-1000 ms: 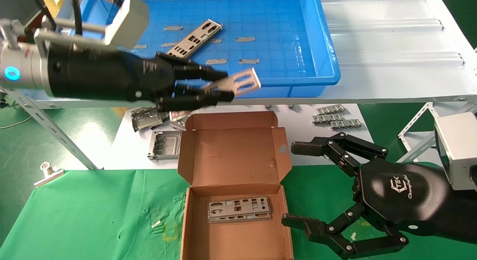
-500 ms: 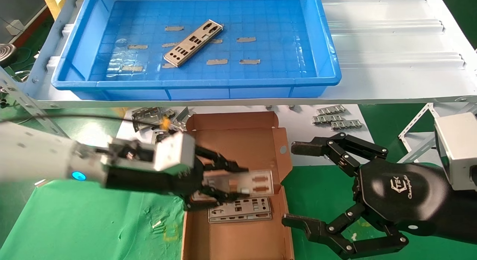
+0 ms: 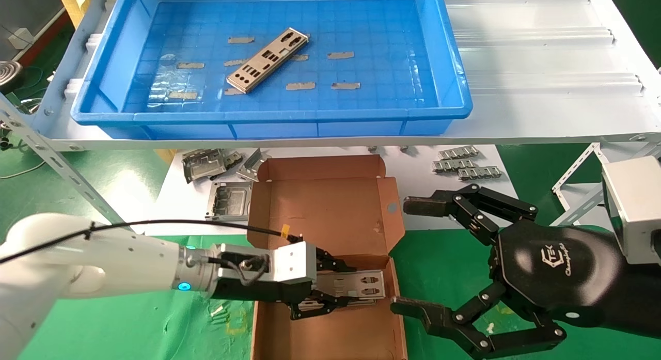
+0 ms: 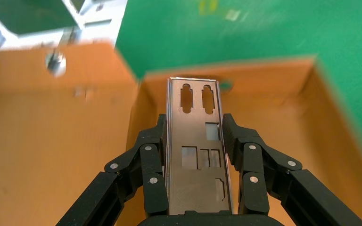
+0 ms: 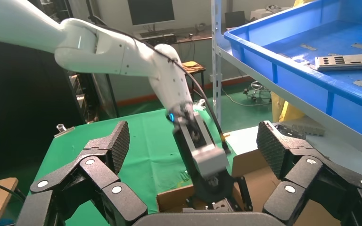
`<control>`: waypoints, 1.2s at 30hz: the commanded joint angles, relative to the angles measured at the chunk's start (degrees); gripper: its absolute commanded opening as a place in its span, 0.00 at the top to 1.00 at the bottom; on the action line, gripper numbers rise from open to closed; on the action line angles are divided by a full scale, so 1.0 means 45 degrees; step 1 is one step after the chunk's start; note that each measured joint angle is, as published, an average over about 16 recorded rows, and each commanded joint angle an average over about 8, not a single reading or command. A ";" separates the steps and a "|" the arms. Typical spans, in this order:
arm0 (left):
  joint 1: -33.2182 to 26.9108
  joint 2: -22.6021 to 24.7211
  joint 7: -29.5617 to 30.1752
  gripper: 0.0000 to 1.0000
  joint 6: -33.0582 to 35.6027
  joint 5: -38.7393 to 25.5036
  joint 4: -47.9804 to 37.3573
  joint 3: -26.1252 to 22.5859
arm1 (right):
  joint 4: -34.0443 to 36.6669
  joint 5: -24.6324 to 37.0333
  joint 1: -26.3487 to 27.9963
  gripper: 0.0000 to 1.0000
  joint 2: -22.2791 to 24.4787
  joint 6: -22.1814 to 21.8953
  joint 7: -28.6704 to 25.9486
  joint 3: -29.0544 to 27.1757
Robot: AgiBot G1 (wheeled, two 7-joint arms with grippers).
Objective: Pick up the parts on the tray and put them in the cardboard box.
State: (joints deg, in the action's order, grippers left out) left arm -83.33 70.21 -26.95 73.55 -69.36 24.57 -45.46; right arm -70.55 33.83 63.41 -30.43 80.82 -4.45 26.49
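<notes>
My left gripper (image 3: pixel 338 290) is shut on a silver-grey punched metal plate (image 3: pixel 356 284) and holds it low inside the brown cardboard box (image 3: pixel 323 215), over the plate lying on the box floor. In the left wrist view the held plate (image 4: pixel 198 150) lies between my black fingers (image 4: pixel 153 165) with the box wall behind it. One more plate (image 3: pixel 268 59) lies slantwise in the blue tray (image 3: pixel 444 65) on the shelf; it also shows in the right wrist view (image 5: pixel 349 61). My right gripper (image 3: pixel 408 254) is open and empty, parked beside the box on its right.
Squarish grey metal frames (image 3: pixel 227 200) lie on white paper left of the box lid. Small ribbed strips (image 3: pixel 465 163) lie behind my right gripper. A metal clip sits behind my left arm on the green cloth (image 3: pixel 129 324). The white shelf's slanted brace (image 3: pixel 57 163) stands at left.
My left gripper carried the plate from the tray's front edge down toward me into the cardboard box, now low over the plate lying there. The right arm has not moved.
</notes>
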 commanded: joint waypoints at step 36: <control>-0.1253 0.0508 0.0353 0.00 0.3061 0.1185 -0.3756 0.0645 | 0.0000 0.0000 0.0000 0.00 0.0000 0.0000 0.0000 0.0000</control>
State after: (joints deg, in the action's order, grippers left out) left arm -88.74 72.63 -25.75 86.54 -64.22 7.79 -42.66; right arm -70.55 33.83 63.40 -30.43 80.82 -4.45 26.49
